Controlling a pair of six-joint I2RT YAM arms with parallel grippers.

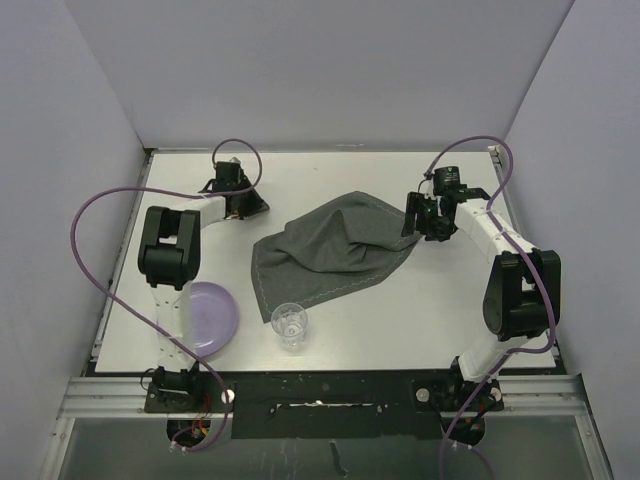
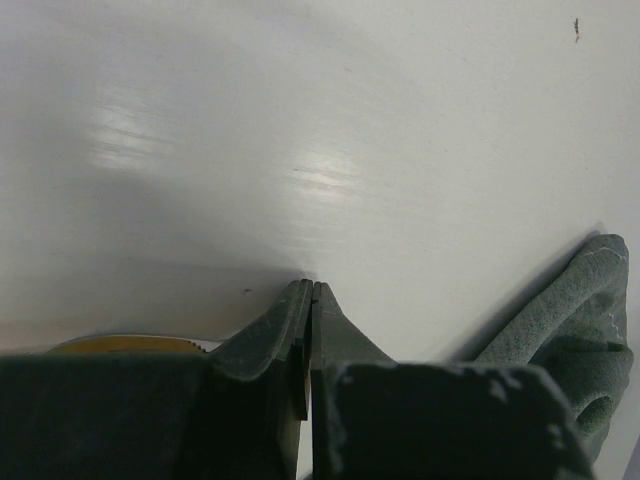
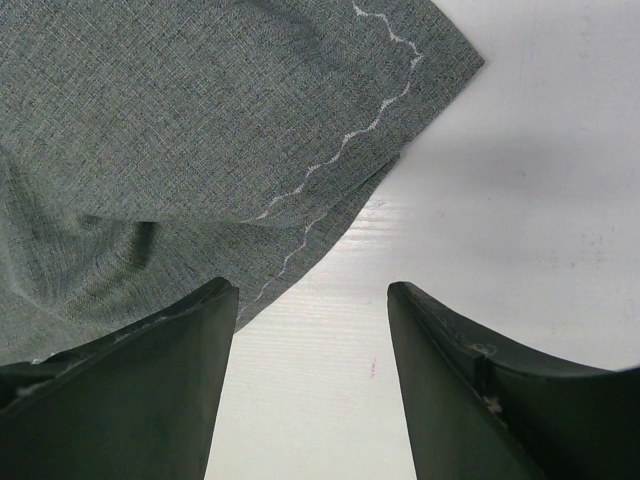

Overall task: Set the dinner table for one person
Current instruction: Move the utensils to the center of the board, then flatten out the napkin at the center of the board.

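The white counter [image 1: 400,320] lies under both arms, bearing a rumpled grey cloth [image 1: 335,250] at its middle, with a purple plate [image 1: 212,315] and a clear glass [image 1: 290,325] nearer the front. The left claw [image 2: 311,287] is pressed together, empty, over bare counter beside the cloth. The right claw [image 3: 312,295] stands spread at the cloth's right corner, gripping nothing.

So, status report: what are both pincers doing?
Left pincer shut, empty. Right pincer open at edge of rumpled placemat. Plate, glass on dinner table, near side.
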